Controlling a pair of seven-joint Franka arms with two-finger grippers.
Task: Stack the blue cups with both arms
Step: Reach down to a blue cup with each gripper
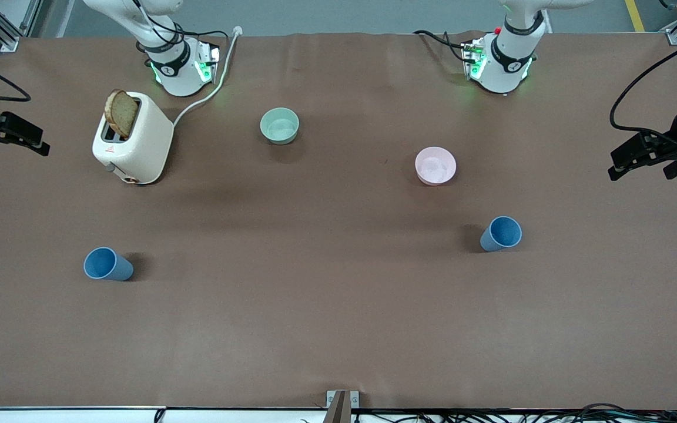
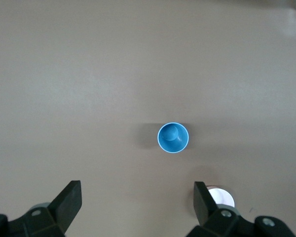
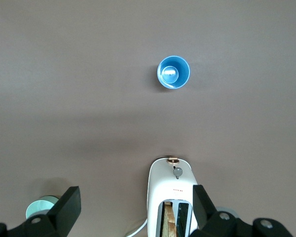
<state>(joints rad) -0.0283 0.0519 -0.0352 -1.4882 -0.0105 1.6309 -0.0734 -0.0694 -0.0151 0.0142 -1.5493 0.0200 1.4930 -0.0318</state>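
Observation:
Two blue cups stand upright and apart on the brown table. One cup (image 1: pixel 107 264) is toward the right arm's end and shows in the right wrist view as a round blue mouth (image 3: pixel 173 72). The other cup (image 1: pixel 500 234) is toward the left arm's end and is seen from above in the left wrist view (image 2: pixel 173 138). My right gripper (image 1: pixel 21 141) hangs high over the toaster area, open and empty (image 3: pixel 137 195). My left gripper (image 1: pixel 638 164) hangs high over its end of the table, also open with nothing in it (image 2: pixel 138 190).
A white toaster (image 1: pixel 133 138) with a slice of bread in it stands near the right arm's base, its cord trailing to the table edge. A mint-green bowl (image 1: pixel 280 126) and a pink bowl (image 1: pixel 435 165) sit farther from the front camera than the cups.

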